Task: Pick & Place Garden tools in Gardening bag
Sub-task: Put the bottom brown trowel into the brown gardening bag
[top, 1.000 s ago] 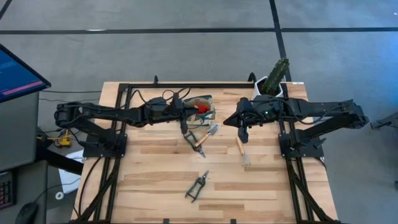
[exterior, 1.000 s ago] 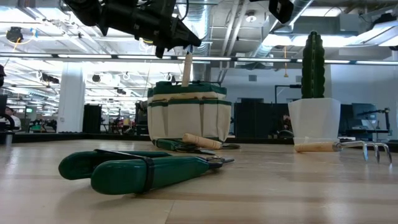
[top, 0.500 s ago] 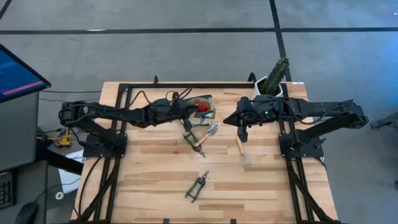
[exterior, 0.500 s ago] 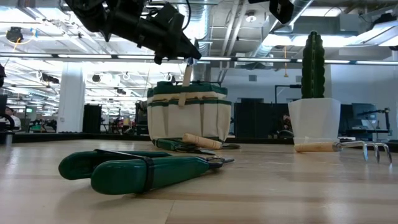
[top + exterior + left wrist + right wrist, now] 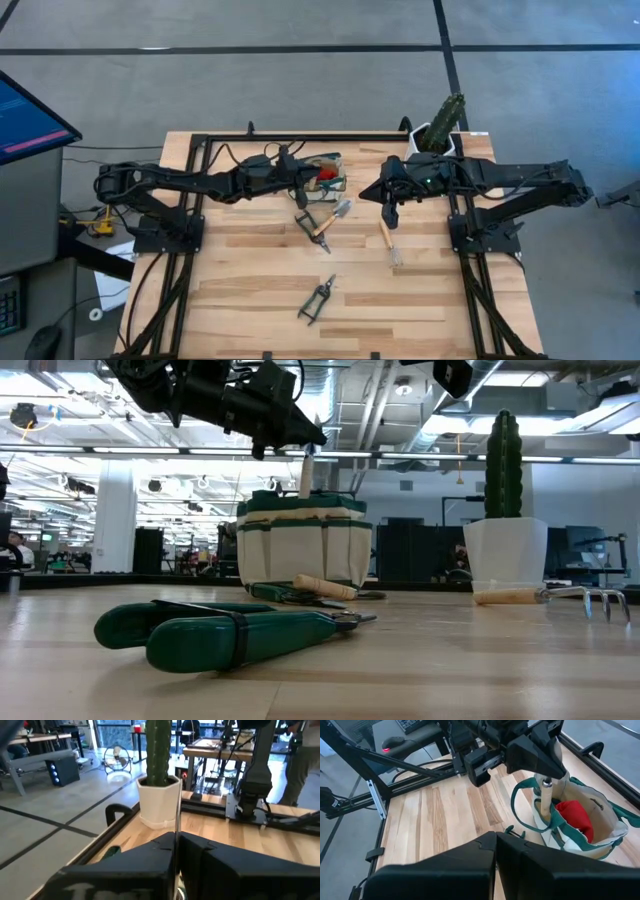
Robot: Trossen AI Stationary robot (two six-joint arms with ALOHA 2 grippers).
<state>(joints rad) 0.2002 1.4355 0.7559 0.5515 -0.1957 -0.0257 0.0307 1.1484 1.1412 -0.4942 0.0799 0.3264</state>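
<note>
- Left gripper (image 5: 547,779) hangs over the gardening bag (image 5: 600,820), jaws closed on the upper end of a thin wooden-handled tool (image 5: 545,800). The tool stands upright, its lower end down inside the bag's mouth.
- Low view agrees: left gripper (image 5: 305,445) just above the bag (image 5: 303,550), the pale handle (image 5: 305,475) rising from the bag's top edge.
- High view: left gripper (image 5: 300,180) at the bag's left side; the bag (image 5: 335,170) sits at the back middle of the table (image 5: 250,290).
- A red cloth (image 5: 575,817) lies inside the bag, red showing in its open mouth.
- Right gripper (image 5: 390,215) hovers right of the bag, fingers pressed together, holding nothing; in its own wrist view the 2 dark fingers (image 5: 470,865) meet.
- Below the right gripper, a wooden-handled fork (image 5: 388,243) lies on the table; the low view shows its tines at far right (image 5: 600,598).
- Wooden-handled trowel (image 5: 330,220) lies just in front of the bag, a pair of dark shears (image 5: 305,222) touching or crossing it.
- Second pair of green-handled pruning shears (image 5: 318,298) lies well apart, near the table's front; large in the low view (image 5: 220,635).
- White pot with cactus (image 5: 440,125) stands at the back right, close behind the right arm.
</note>
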